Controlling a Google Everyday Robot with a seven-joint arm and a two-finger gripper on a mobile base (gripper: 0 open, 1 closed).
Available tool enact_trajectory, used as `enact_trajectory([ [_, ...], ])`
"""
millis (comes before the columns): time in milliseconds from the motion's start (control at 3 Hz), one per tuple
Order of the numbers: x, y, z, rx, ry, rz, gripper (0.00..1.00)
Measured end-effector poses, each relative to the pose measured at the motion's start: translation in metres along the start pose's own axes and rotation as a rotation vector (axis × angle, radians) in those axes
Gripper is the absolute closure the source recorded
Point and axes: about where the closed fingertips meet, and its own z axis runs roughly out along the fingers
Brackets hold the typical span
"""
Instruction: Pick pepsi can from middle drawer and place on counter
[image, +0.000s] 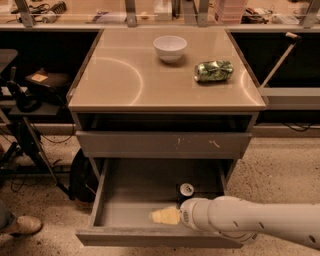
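Hand (165, 216), a pale yellowish tip on a thick white arm (250, 227) entering from the lower right, sits low inside the open drawer (102, 192), close behind its front panel. Above, the bench (125, 75) is a glossy beige square top on a grey cabinet, catching curved glare. A white bowl (170, 47) stands near its back edge, and a green can (214, 71) lies on its side to the right of the bowl, close to it. Under the top is a dark gap, then a closed drawer front (165, 144) with pale scratch marks. The floor (285, 165) is speckled tan. Black stands and cables crowd the left side, a shoe (20, 225) shows at the lower left, and a cluttered shelf runs along the back. The pepsi can (186, 192) stands upright in the drawer, toward its right side, silver top up, just behind the arm's end and near the hand. The hand is fully open, but I cannot tell whether it touches the can or the drawer floor.
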Motion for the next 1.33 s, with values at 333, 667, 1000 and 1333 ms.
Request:
enact_trajectory([
  [333,-0.006,0.000,0.022,0.012,-0.078,0.056,0.00],
  [667,-0.014,-0.007,0.054,0.045,-0.160,0.131,0.00],
  [1000,-0.024,-0.022,0.053,0.097,-0.216,0.139,0.00],
  [1333,-0.024,-0.022,0.053,0.097,-0.216,0.138,0.00],
])
